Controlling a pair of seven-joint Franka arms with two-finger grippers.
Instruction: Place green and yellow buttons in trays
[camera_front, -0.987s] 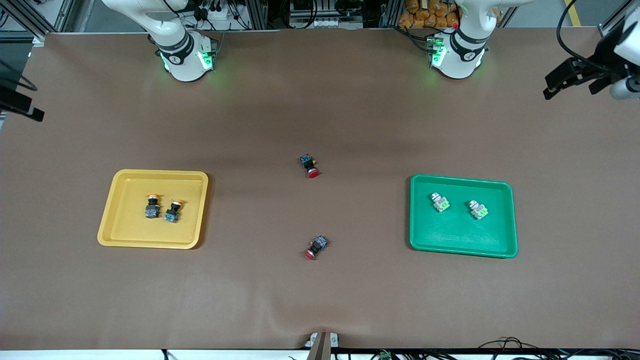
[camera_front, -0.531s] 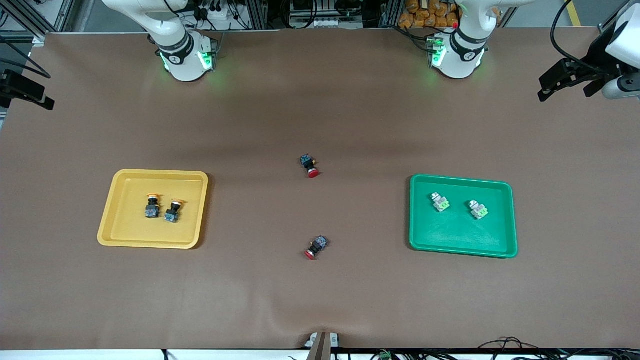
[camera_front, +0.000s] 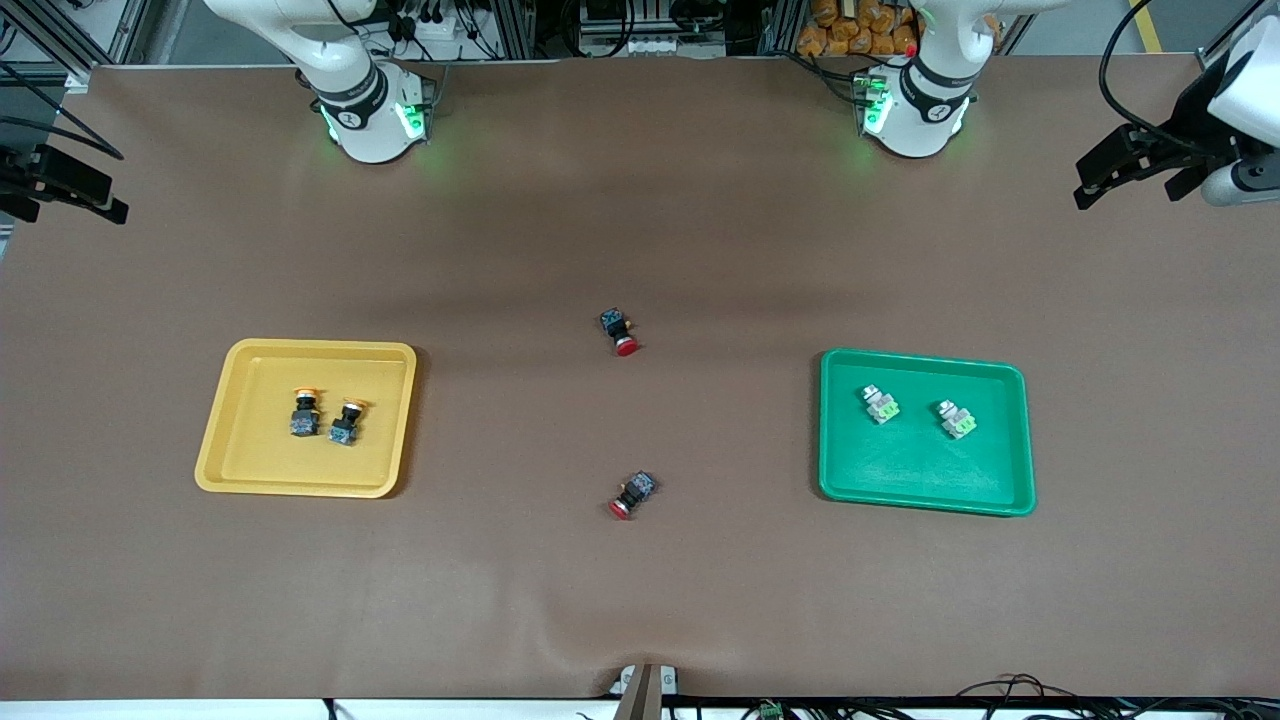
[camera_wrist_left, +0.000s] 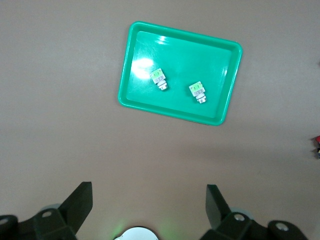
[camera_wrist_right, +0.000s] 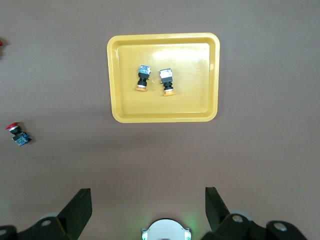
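Two black buttons with yellow-orange caps (camera_front: 304, 412) (camera_front: 346, 423) lie side by side in the yellow tray (camera_front: 232, 468) toward the right arm's end. Two pale buttons with green ends (camera_front: 880, 404) (camera_front: 958, 419) lie in the green tray (camera_front: 920, 485) toward the left arm's end. My left gripper (camera_front: 1090, 182) is open and empty, high over its table end. Its wrist view (camera_wrist_left: 148, 192) shows the green tray (camera_wrist_left: 175, 55) far below. My right gripper (camera_front: 105, 200) is open and empty, high over its table end. Its wrist view (camera_wrist_right: 148, 192) shows the yellow tray (camera_wrist_right: 192, 102).
Two black switches with red caps lie on the brown table between the trays, one farther from the front camera (camera_front: 620, 332), one nearer (camera_front: 632, 494). One red-capped switch shows in the right wrist view (camera_wrist_right: 18, 134). The arm bases (camera_front: 370, 110) (camera_front: 915, 105) stand along the back edge.
Both grippers have shifted slightly at the table's ends, the right one coming a little further in over the table edge. Buttons and trays have not moved.
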